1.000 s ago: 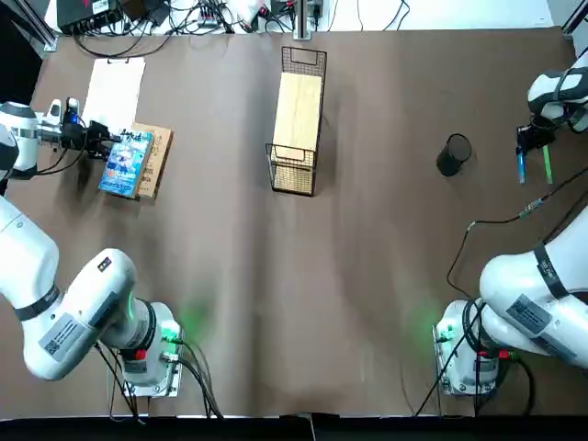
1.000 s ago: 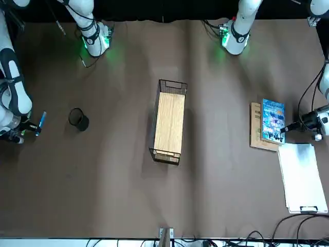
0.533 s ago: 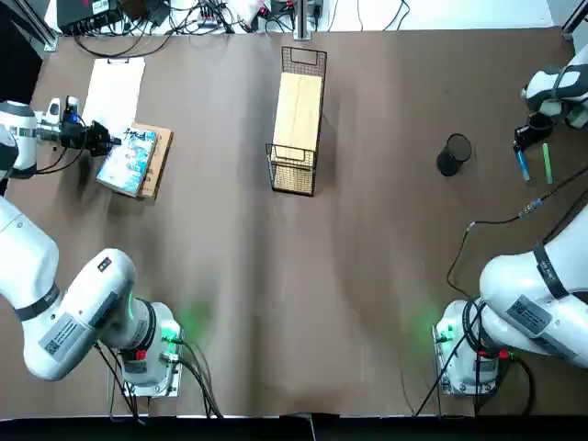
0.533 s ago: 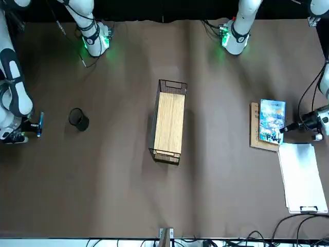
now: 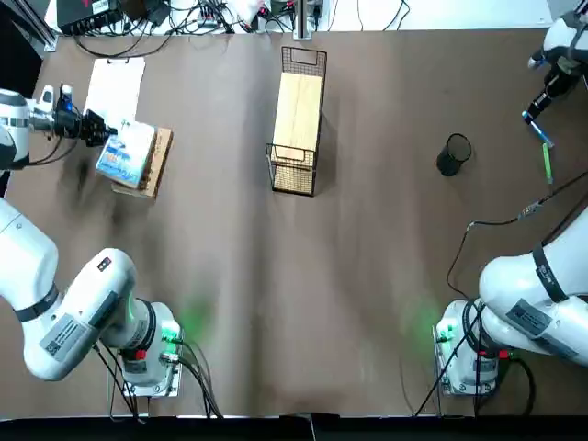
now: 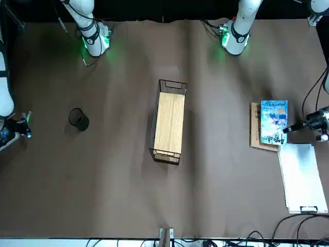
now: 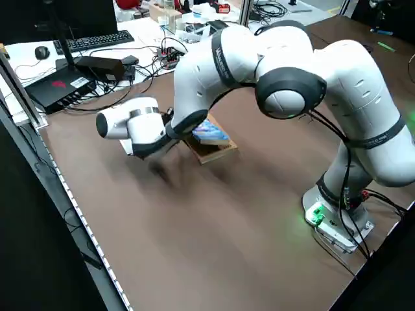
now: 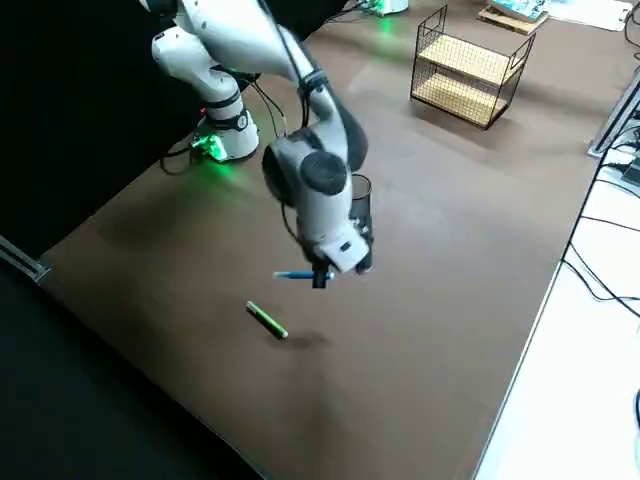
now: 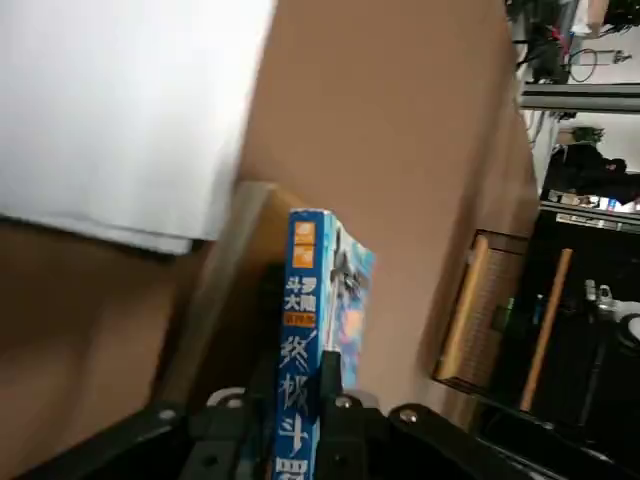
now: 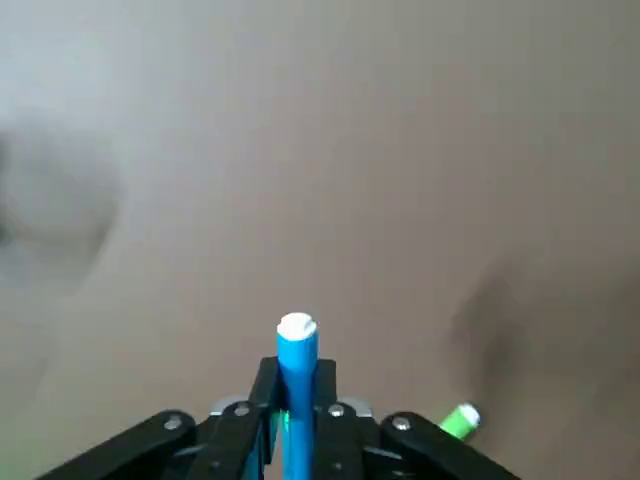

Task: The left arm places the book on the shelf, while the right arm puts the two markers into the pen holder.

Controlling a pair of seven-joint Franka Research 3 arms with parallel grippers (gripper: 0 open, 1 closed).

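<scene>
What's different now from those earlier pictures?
The right gripper has swung farther from the robot's base, carrying the blue marker, now more slanted. The left gripper, jaws shut on the illustrated book, has shifted slightly the same way with it. The green marker, pen holder and shelf stayed put.

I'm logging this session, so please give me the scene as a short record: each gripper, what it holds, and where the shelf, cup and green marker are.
left gripper: closed on the book's spine edge
book: blue cover, above the brown kraft-covered book
right gripper: closed on the blue marker, near the table's far right corner
green marker: on the table, outside the cup
pen holder: black cup, right of the shelf
shelf: wire rack, mid-table, wooden top bare
</scene>
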